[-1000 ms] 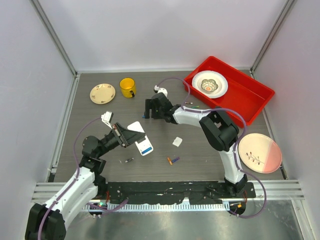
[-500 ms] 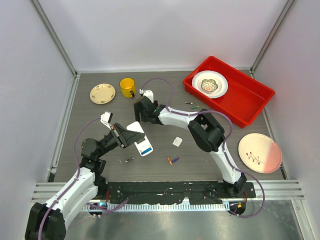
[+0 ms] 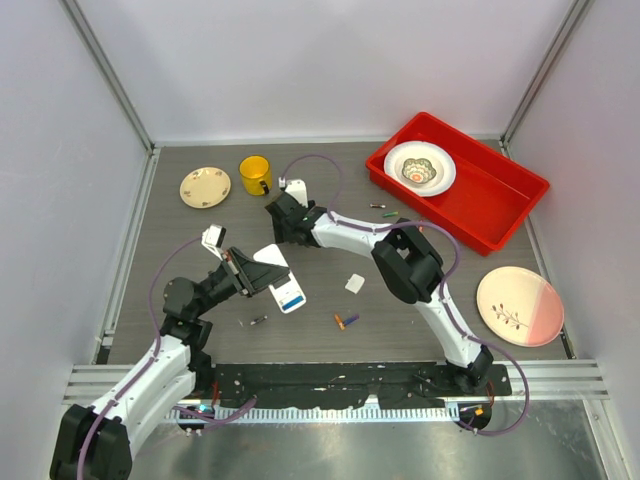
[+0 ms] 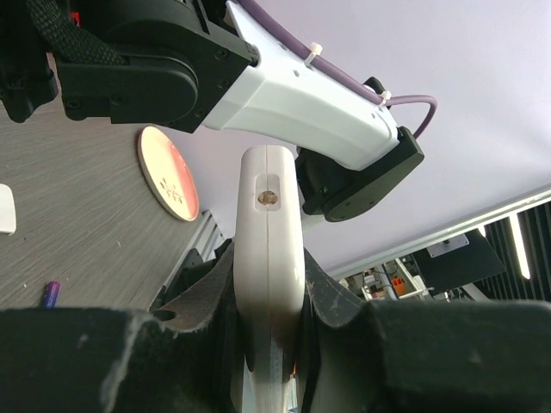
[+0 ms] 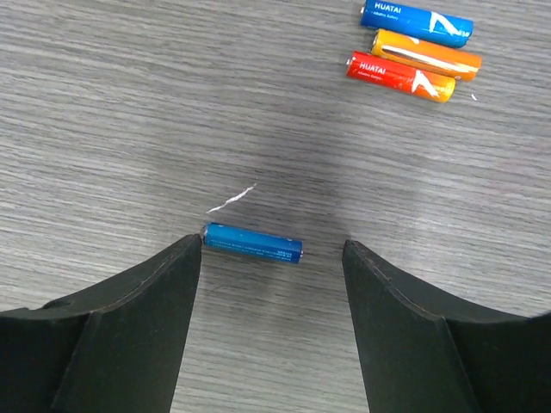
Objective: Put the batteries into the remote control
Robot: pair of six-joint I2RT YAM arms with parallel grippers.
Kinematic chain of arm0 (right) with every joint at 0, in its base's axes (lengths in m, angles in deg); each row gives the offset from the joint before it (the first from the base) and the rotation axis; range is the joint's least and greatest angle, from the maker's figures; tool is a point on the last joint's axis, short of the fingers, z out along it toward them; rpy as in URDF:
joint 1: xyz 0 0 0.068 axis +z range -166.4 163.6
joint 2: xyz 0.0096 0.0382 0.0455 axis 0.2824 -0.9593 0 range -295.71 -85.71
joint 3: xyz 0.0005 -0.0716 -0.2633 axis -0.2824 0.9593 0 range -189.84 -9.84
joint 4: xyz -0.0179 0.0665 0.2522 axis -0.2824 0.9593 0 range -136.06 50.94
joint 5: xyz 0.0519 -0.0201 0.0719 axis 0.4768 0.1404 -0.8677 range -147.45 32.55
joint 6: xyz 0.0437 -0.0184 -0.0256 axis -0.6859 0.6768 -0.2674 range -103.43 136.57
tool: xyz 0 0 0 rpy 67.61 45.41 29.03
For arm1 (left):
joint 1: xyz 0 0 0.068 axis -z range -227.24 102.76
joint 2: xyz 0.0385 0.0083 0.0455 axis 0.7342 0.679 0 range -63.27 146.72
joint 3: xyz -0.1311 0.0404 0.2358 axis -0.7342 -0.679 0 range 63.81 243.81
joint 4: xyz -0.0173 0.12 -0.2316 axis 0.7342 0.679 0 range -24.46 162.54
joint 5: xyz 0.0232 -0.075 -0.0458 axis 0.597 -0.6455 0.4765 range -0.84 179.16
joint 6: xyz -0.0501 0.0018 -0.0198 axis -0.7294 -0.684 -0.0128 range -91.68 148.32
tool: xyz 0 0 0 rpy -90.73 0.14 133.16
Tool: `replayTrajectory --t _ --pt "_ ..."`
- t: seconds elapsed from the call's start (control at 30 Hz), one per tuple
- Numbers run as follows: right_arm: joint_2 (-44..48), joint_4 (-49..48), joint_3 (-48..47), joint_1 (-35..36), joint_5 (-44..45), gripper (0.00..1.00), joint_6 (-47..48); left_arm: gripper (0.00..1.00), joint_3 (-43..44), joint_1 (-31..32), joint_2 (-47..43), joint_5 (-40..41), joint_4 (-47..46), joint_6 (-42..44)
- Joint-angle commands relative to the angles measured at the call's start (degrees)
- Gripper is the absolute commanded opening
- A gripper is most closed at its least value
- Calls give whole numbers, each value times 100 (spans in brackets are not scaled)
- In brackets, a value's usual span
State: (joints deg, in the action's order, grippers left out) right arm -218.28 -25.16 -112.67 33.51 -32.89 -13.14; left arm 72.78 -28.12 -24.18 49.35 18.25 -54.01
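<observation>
The remote control (image 3: 272, 268) is a slim white rectangle with a blue patch at its near end, raised off the table at left centre. My left gripper (image 3: 245, 272) is shut on it; the left wrist view shows it edge-on (image 4: 269, 224) between the pads. My right gripper (image 3: 283, 222) hangs low over the table behind the remote, open. A blue battery (image 5: 252, 243) lies flat between its fingers, one end against the left finger (image 5: 164, 292). Three more batteries (image 5: 413, 50), blue, orange and red, lie just beyond. Orange and purple batteries (image 3: 345, 320) lie at front centre.
A small white square piece (image 3: 354, 283) lies right of the remote. A yellow mug (image 3: 255, 175) and a small plate (image 3: 205, 187) stand at the back left. A red tray (image 3: 490, 195) holds a bowl (image 3: 420, 168). A pink plate (image 3: 519, 306) is at right.
My right gripper has moved slightly left, low over the blue battery, its jaws narrowing a little. The left arm and the remote have stayed put.
</observation>
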Motion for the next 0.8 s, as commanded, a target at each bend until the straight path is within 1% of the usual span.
replayTrajectory --t 0.0,0.2,0.27,0.3,0.37,0.4,0.47,0.5,0.57,0.6,0.67,0.7,0.77 --pt "-251 194 -255 1 32 72 -193 0 -18 -22 -68 70 -413 -56" --pt "-374 203 -343 1 -82 69 -210 0 -80 -22 -86 96 -404 -73" --pt "-383 168 -300 1 -109 65 -201 0 -89 -22 -86 114 -404 -73" --pt "-375 142 -273 1 -118 62 -193 0 -97 -13 -86 114 -404 -73" --pt "-366 133 -221 1 -153 59 -184 0 -97 -22 -77 114 -404 -73" --pt "-340 142 -194 10 -162 54 -193 0 -106 -22 -77 114 -404 -73" --pt "-304 98 -63 1 -197 49 -236 0 -106 -13 -86 114 -404 -73" --pt "-235 46 -1 1 -232 45 -245 0 -106 -13 -86 114 -404 -73" --pt "-164 1 183 1 -232 40 -272 0 -115 -13 -95 114 -404 -73" --pt "-120 -34 254 -8 -215 36 -298 0 -115 -13 -86 123 -404 -73" --pt "73 -78 526 -51 -197 31 -333 0 -115 -22 -86 132 -387 -73" --pt "169 -156 640 -69 -188 27 -385 0 -106 -22 -86 140 -378 -65" --pt "573 -297 1131 -148 -179 24 -421 0 -106 -22 -86 140 -352 -56"
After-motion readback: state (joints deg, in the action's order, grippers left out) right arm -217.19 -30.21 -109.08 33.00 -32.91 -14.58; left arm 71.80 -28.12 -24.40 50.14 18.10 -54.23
